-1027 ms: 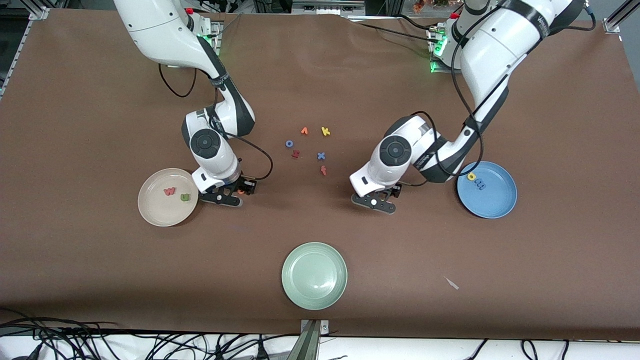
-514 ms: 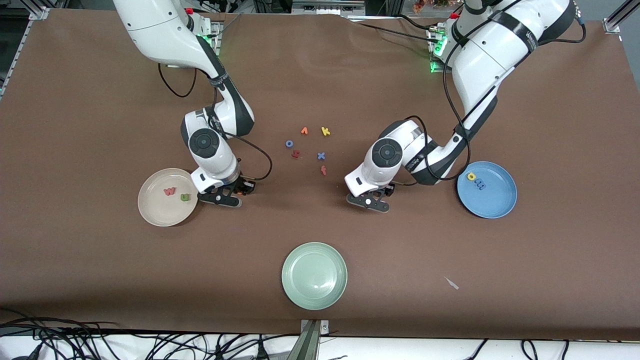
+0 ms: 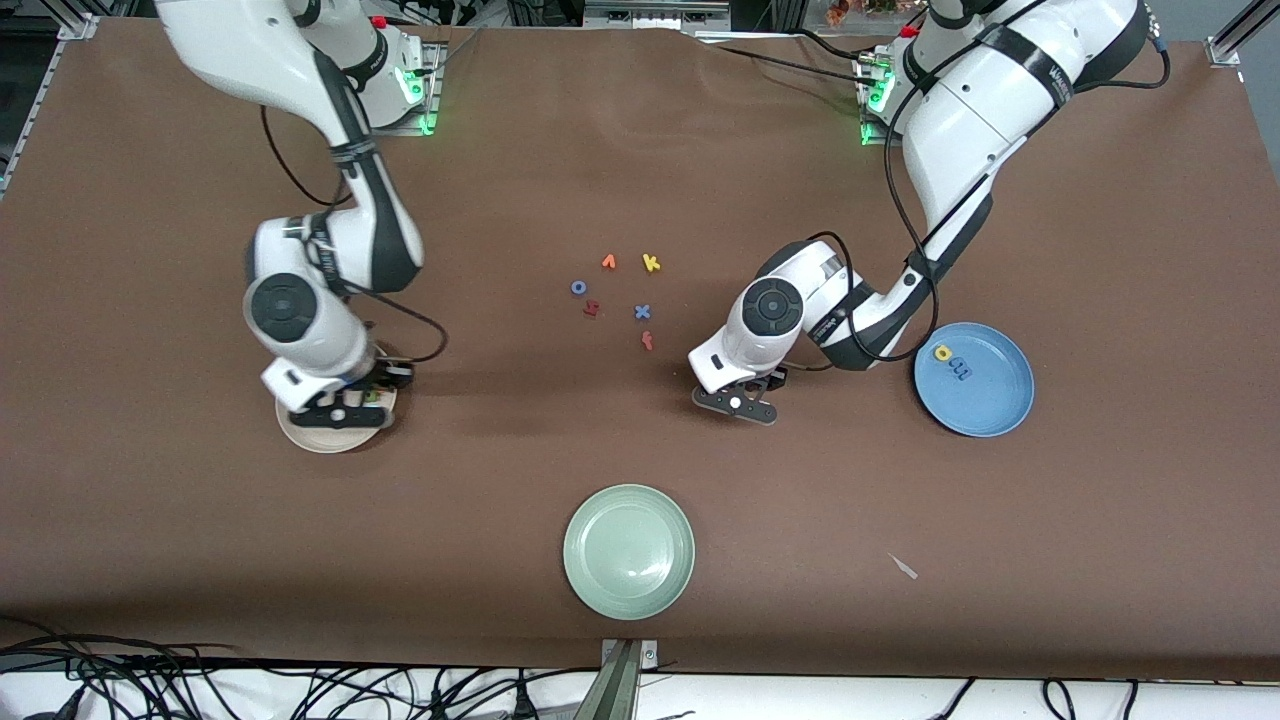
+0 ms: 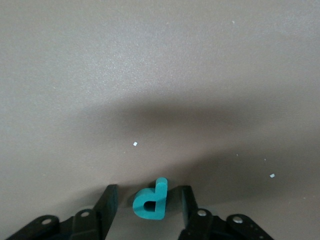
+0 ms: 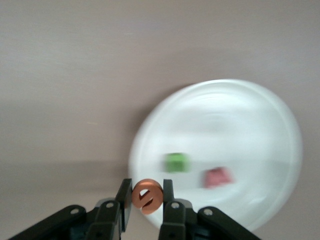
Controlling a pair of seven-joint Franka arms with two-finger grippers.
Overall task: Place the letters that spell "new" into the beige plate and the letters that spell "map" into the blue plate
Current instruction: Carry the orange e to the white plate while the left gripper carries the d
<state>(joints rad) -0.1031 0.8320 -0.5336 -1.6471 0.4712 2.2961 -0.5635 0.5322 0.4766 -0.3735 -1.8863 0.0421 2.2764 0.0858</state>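
Looking down from the front camera, most of the beige plate [image 3: 300, 432] was hidden under the right tool [image 3: 352, 398], so only a sliver of rim showed there. The right wrist camera filled that in, though pretty blurred: the orange "e" [image 5: 147, 196] was pinched between the tool's fingers [image 5: 125, 196], held up over the edge of the plate, with the green "n" [image 5: 176, 162] and the pink "w" [image 5: 217, 177] lying inside it, side by side and apart.

The left tool [image 3: 748, 392] sat low at the table [image 3: 640, 140], and the front view hid whatever was under it. Its wrist camera showed the teal "p" [image 4: 151, 201] lying flat on the table between the fingers [image 4: 108, 204], which stood spread on either side with gaps, not touching it.

The blue plate [image 3: 990, 405] was near the left arm's end, with the yellow "a" [image 3: 942, 352] and the blue "m" [image 3: 961, 371] just beside each other close to its rim, most of its floor bare.

Leftover letters [image 3: 620, 295] sat in a loose cluster mid-table between the arms, too small to read well. The pale green plate [image 3: 629, 551] was nearest the camera, with lots of bare table around it.
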